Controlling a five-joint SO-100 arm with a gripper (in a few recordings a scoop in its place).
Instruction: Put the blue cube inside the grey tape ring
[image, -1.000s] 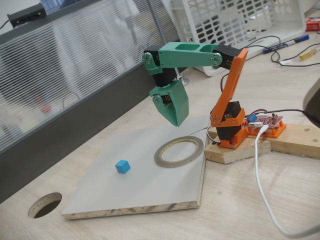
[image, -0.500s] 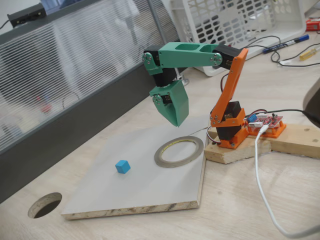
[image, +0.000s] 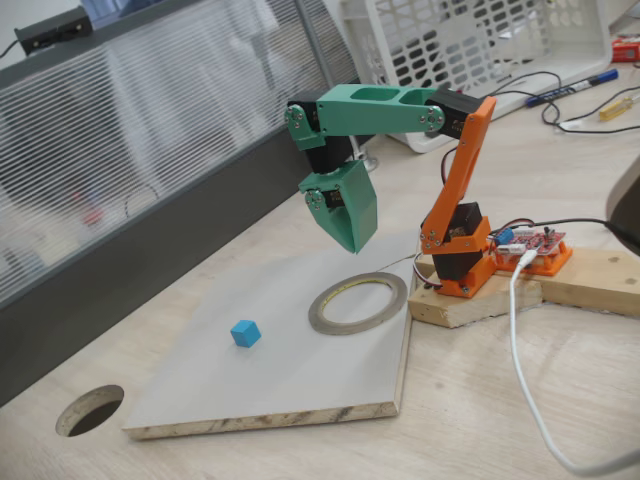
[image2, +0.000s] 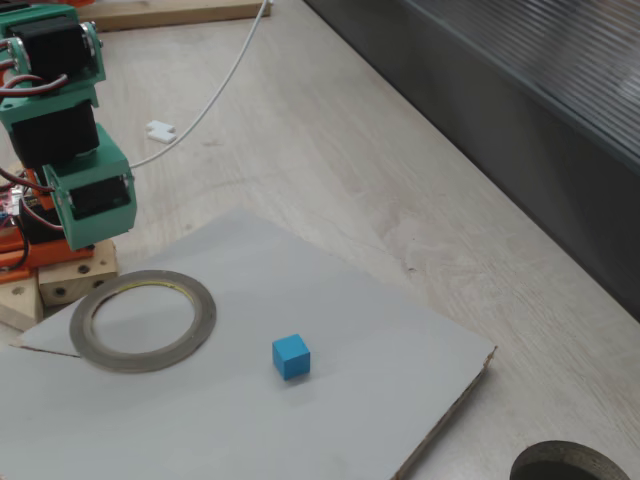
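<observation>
Claw (image: 350, 235): green, hanging tip-down off my folded green and orange arm, raised above the grey board's (image: 250, 385) far edge, clear of everything; in the other fixed view it sits at (image2: 90, 225). Whether its fingers are spread or pressed together I cannot tell from either angle; nothing is pinched in it.

Grey board: flat panel with a raw chipboard edge, lying on the light wooden desk (image: 480, 420). All places below are given from this board.

Blue cube (image: 245, 333): small, sky-blue, resting on the board near its middle, also at (image2: 291, 357). It lies apart from the ring and outside it.

Grey tape ring (image: 358, 302): thin flat roll with a yellowish inner rim, lying flat on the board at the corner nearest my base, also at (image2: 142, 319). Its opening shows bare board.

Wooden block (image: 470, 305): just off the board's ring-side corner, carrying my orange base.

Round hole (image: 90, 410): cut in the desk, just beyond the board's corner farthest from my base.

White cable (image: 520, 360): trailing over the desk, off the board beyond the block.
</observation>
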